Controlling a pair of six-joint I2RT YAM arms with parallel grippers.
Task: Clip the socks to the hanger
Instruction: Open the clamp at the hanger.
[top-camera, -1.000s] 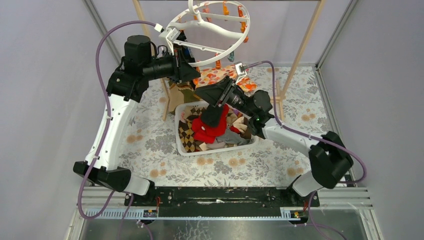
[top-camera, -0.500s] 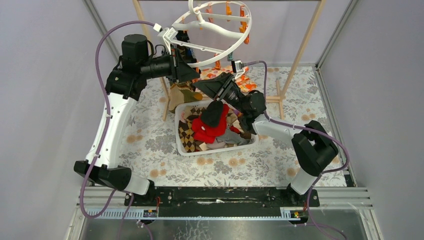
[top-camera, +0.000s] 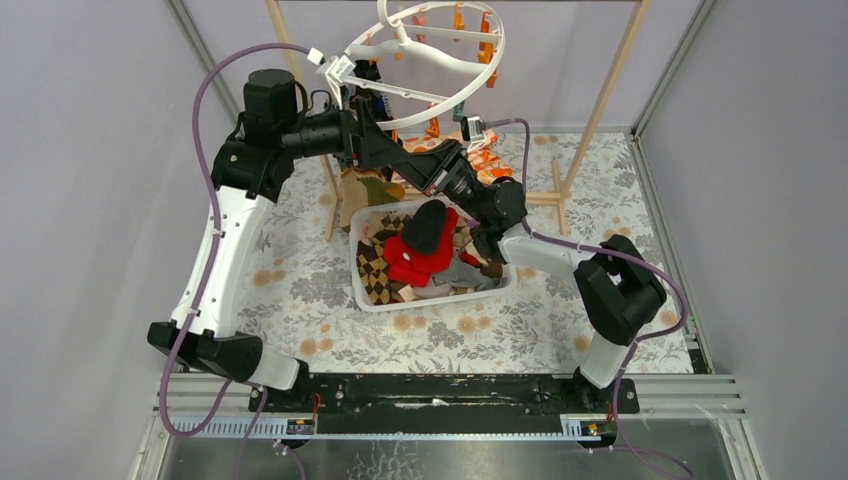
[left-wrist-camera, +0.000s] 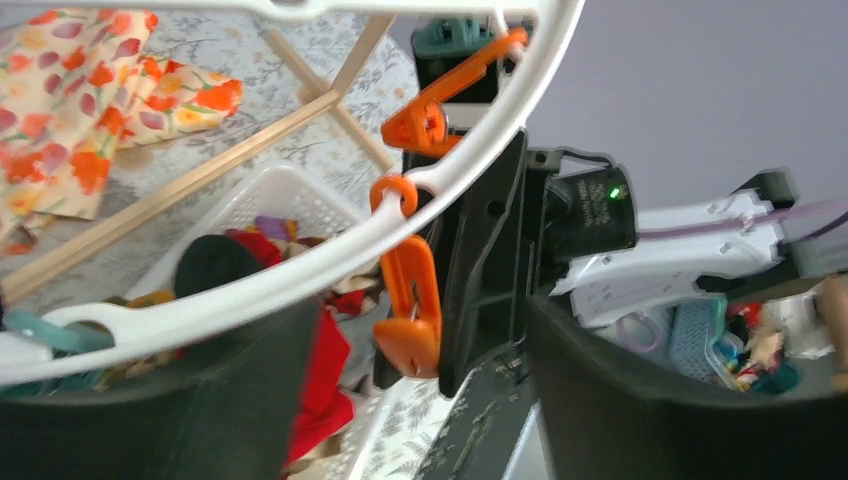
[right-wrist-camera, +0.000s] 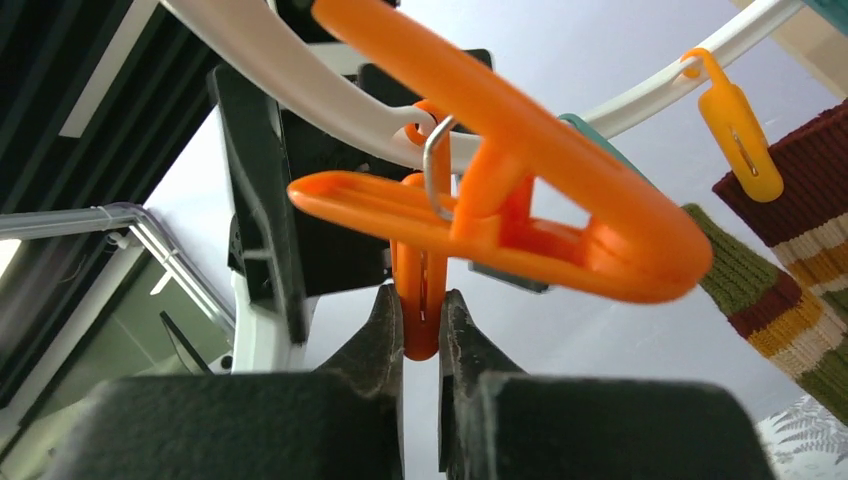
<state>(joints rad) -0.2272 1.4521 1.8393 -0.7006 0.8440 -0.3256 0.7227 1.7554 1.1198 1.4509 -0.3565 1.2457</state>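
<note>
- Currently the step in hand looks like working a clip rather than clipping. The right claw (right-wrist-camera: 421, 300) is raised under the hanger (top-camera: 495, 60). Its fingers (right-wrist-camera: 385, 335) are drawn almost together on either side of a small hanging orange clip (right-wrist-camera: 418, 265), touching it.
- That claw has hold of the clip alone, with no sock in it. Whether the squeeze has opened the clip's mouth cannot be told.
- The left claw (left-wrist-camera: 428, 390) stands wide apart just under the hanger's white rim, with nothing between its pads. The rim crosses above one finger, and I cannot tell if it rests there.
- The hanger hangs tilted from the wooden frame (top-camera: 610, 90) above the far edge of the desk (top-camera: 300, 290), left of centre. Both arms reach up to its near side.
- The socks (top-camera: 415, 262) lie heaped in the white basket (top-camera: 430, 298) at the middle of the desk. A black sock (top-camera: 430, 225) lies on top of the red one, well below both claws.
- A striped sock (right-wrist-camera: 790, 250) shows at the right of the right wrist view, near another clip. Whether it is pinned there is unclear.
- Next, by my judgement, a sock must come up to the clip's mouth.
  - That falls to the right claw, which would drop to the basket and pinch a sock by an edge.
  - It would then feed the sock in while the left claw stays up at the hanger with the clip.
  - The hanger swings freely, so any push on it could pull the clip out of the grip.
</note>
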